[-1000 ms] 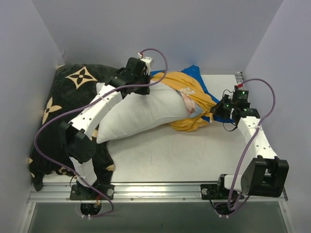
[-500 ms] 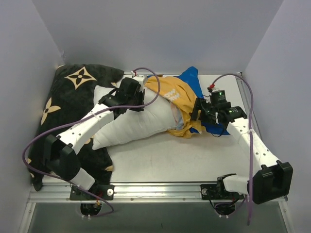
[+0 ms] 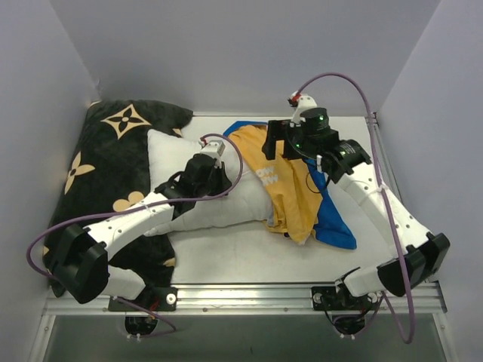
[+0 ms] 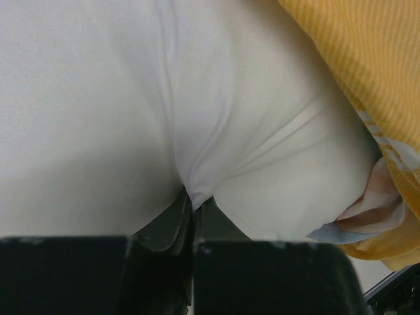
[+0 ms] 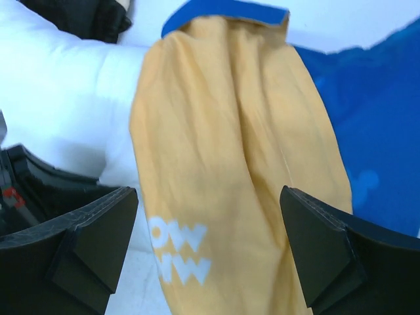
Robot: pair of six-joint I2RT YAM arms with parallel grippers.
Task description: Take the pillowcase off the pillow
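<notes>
We see the left gripper (image 4: 192,205) clenched on 1 fold of the pillow (image 3: 162,151). The right gripper (image 5: 207,216) hangs released above the pillowcase (image 3: 294,200), grasping nothing. The pillowcase lies orange side up on the table (image 3: 241,260), overlapping the pillow's right end.

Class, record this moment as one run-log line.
left gripper: shut on plain white puffy pillow | right gripper: open over thin blue orange-lined pillowcase | pillowcase: orange side out, bunched at pillow end
</notes>
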